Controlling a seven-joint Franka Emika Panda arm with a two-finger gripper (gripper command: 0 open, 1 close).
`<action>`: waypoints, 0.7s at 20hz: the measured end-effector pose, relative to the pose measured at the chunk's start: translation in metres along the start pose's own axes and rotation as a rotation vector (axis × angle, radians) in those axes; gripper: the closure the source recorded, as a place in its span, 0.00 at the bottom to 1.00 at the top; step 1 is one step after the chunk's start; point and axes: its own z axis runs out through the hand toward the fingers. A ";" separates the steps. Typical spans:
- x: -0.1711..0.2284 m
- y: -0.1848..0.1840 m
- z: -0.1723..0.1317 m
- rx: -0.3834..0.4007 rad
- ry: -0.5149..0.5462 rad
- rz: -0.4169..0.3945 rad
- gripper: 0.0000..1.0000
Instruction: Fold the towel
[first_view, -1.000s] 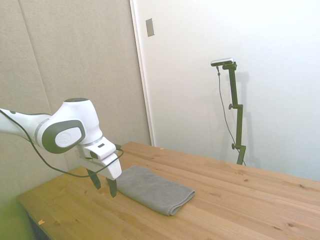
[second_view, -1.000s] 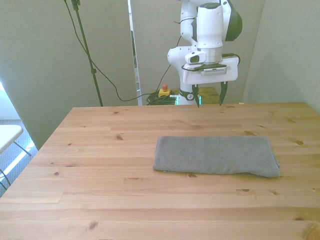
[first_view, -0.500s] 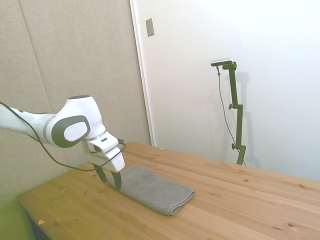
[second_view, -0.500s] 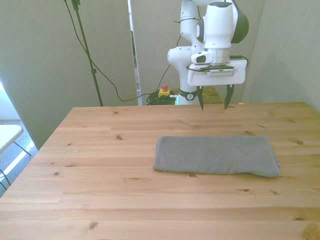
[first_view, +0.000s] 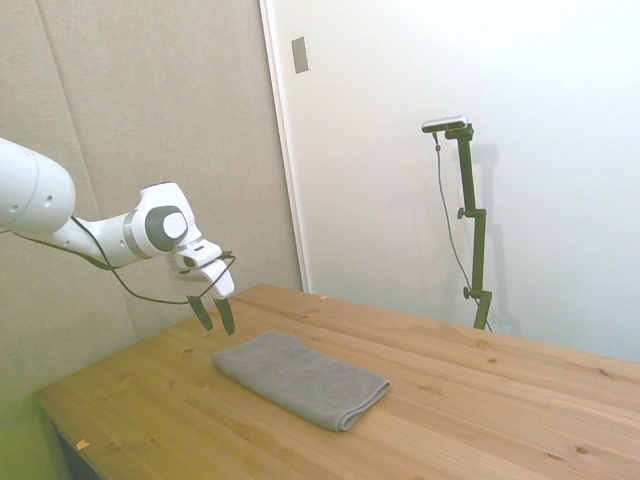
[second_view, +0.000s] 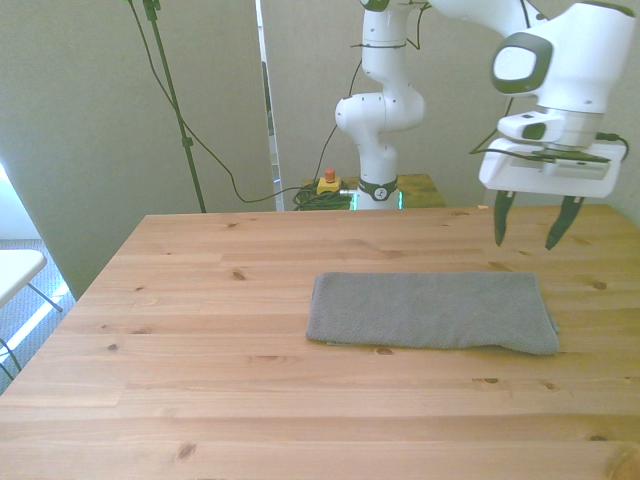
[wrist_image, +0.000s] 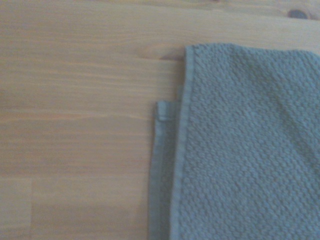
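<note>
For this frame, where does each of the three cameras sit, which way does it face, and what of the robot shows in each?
Side view: off one side of the table, looking across it; arm enters from the picture's left, gripper open above the towel.
Front view: across the table, facing the robot's base; gripper open over the towel's right end.
Wrist view: looks down at a towel corner, layered edge; no robot parts.
Shared: all three show the towel on the table.

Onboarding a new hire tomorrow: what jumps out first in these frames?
The grey towel lies flat on the wooden table, toward the front view's right, already doubled, with a lower layer peeking out at one edge in the wrist view. The white arm's gripper hangs open above the towel's end on the front view's right, touching nothing.
</note>
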 end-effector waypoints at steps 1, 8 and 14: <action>-0.004 -0.012 0.006 -0.023 0.022 0.008 0.00; -0.015 -0.067 0.043 -0.115 0.110 0.043 0.00; -0.015 -0.077 0.061 -0.146 0.113 0.043 0.00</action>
